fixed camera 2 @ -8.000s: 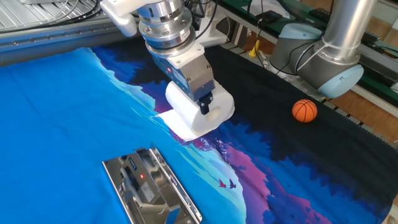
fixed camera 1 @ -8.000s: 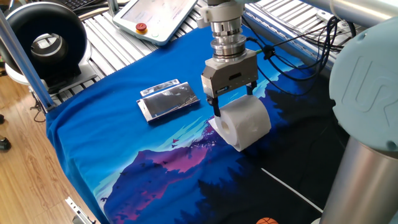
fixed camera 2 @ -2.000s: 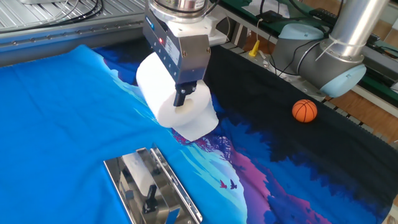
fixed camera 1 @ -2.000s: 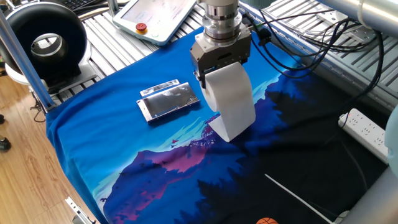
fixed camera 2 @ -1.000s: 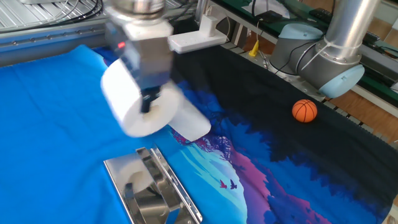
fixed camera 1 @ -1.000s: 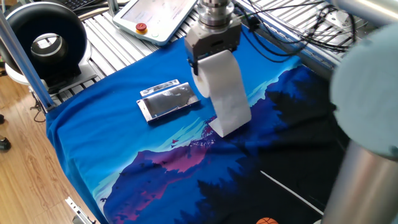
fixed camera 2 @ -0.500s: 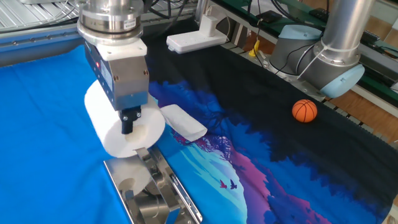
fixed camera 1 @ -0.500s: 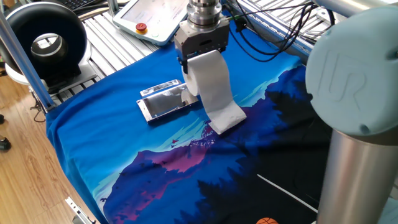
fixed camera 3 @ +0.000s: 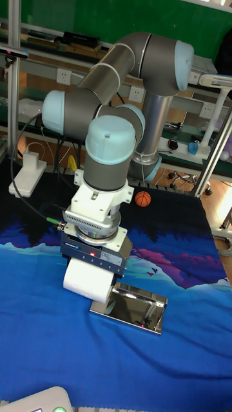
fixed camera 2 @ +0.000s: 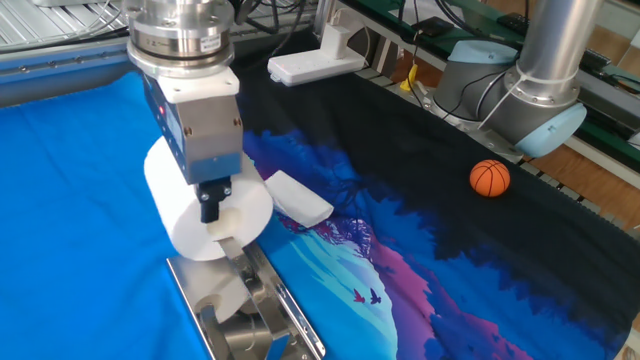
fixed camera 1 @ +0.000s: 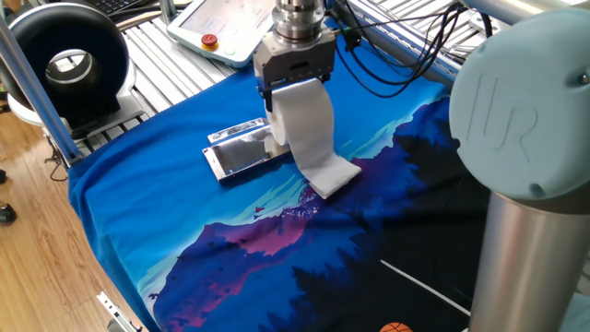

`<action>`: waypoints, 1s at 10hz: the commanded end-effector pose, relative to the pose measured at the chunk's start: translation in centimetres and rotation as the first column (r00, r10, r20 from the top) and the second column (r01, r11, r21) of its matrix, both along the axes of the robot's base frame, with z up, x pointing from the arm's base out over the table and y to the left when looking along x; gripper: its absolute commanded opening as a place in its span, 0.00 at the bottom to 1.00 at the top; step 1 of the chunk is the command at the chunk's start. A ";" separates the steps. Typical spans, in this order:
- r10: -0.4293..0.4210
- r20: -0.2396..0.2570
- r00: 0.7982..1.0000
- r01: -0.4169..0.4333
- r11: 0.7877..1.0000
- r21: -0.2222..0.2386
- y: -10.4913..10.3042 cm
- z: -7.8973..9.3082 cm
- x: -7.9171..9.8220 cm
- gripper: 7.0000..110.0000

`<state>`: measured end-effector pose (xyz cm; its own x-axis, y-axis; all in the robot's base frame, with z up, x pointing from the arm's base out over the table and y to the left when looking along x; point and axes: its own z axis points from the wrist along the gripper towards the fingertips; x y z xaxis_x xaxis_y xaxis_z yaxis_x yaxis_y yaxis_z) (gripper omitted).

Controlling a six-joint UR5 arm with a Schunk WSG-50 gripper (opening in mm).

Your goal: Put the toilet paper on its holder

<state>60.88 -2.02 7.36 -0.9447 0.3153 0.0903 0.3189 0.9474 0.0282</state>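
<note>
The gripper (fixed camera 2: 210,205) is clamped on the toilet paper (fixed camera 2: 205,215), holding it in the air at the holder's (fixed camera 1: 241,150) left end, centre-left of the frame. A loose sheet (fixed camera 1: 327,171) trails down to the worktop (fixed camera 1: 138,221). Bare blue cloth lies left and below; a small orange ball (fixed camera 2: 490,178) sits far right.
</note>
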 end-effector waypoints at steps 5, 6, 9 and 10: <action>-0.040 0.056 0.998 0.041 0.999 -0.014 -0.5 -0.4 1.6 0.00; -0.034 0.057 0.998 0.036 0.999 -0.031 -0.8 -0.4 1.4 0.00; -0.024 0.091 0.996 0.033 0.995 -0.099 -2.2 -0.3 1.8 0.00; -0.026 0.111 0.993 0.037 0.995 -0.096 -2.2 -0.3 2.3 0.00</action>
